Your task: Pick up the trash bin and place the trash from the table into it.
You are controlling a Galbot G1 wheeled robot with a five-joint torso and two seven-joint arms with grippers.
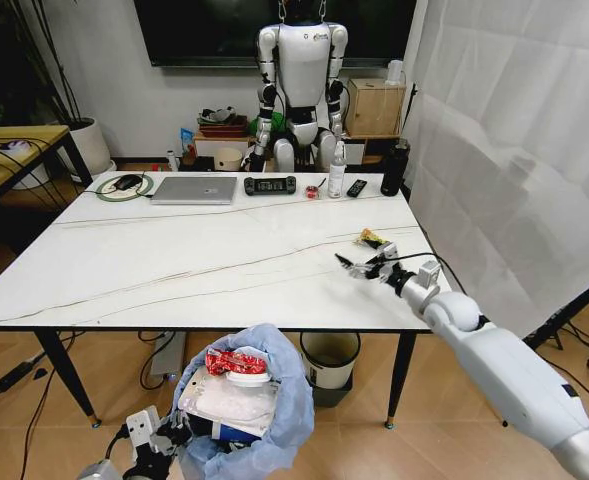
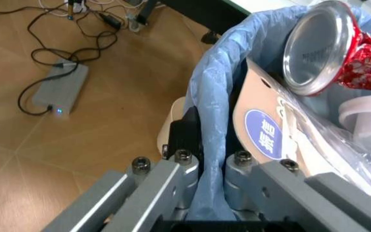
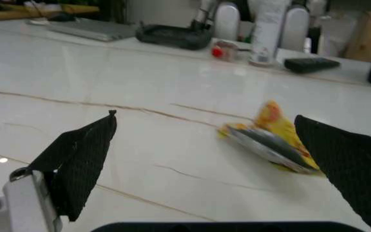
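Left gripper (image 1: 170,437): clamped on rim of trash bin (image 1: 274,420), held below the table's near edge; crushed red can (image 1: 234,361) on top. Right gripper (image 1: 366,266): jaws wide, over table (image 1: 174,270), near yellow wrapper (image 1: 371,238). Beyond: laptop (image 1: 194,189), game controller (image 1: 270,185).

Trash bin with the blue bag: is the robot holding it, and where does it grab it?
Yes. The left gripper pinches the trash bin at its rim, over the blue bag's edge. The right gripper is open above the table, holding nothing, near a yellow wrapper.
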